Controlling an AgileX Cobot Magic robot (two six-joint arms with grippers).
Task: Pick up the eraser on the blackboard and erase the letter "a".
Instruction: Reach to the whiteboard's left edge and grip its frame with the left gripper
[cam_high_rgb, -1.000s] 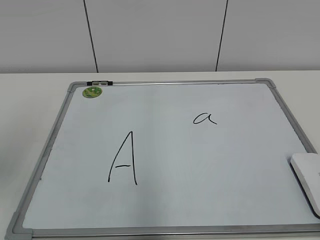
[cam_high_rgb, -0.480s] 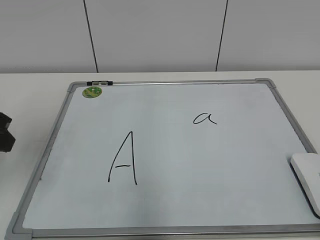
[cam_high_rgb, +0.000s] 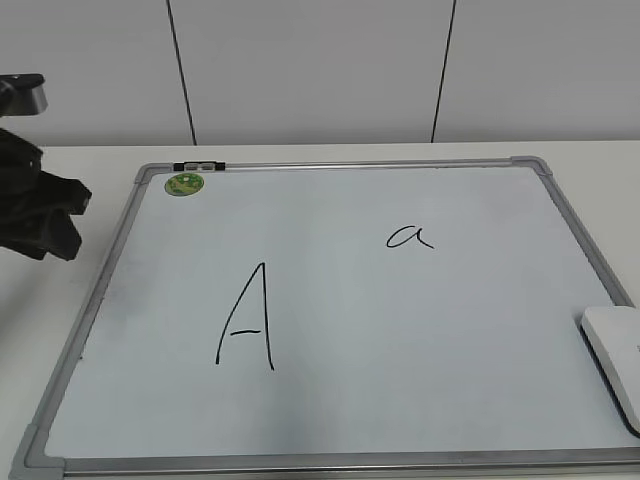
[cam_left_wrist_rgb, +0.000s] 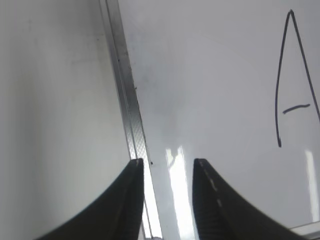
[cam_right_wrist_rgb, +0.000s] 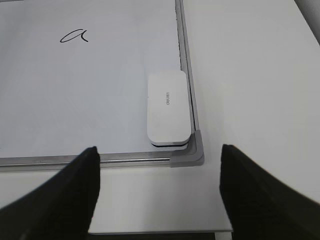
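The left gripper (cam_left_wrist_rgb: 167, 200) has its jaws a narrow gap apart and holds nothing; its dark fingers (cam_left_wrist_rgb: 125, 205) hang above the left frame rail of the board (cam_high_rgb: 100, 290), one tip over the table (cam_high_rgb: 60, 330), the other over the white surface. From outside, the left arm (cam_high_rgb: 35, 210) shows as a black bulk at the table's left edge, raised clear of the surface and just outside the board's left side.

On the board, a green sticker (cam_high_rgb: 185, 184) sits by the far left corner, the tall "A" (cam_high_rgb: 247, 318) stands left of middle, and the small "a" (cam_high_rgb: 410, 237) lies right of middle, nearer the far edge.

The right gripper (cam_right_wrist_rgb: 160, 195) is spread wide and grips nothing; its two fingers (cam_right_wrist_rgb: 65, 200) hover above the table's near edge, apart from everything. Between and beyond them the eraser (cam_right_wrist_rgb: 168, 108) lies flat, white side up, tucked into the board's near right corner, touching or almost touching the right rail.
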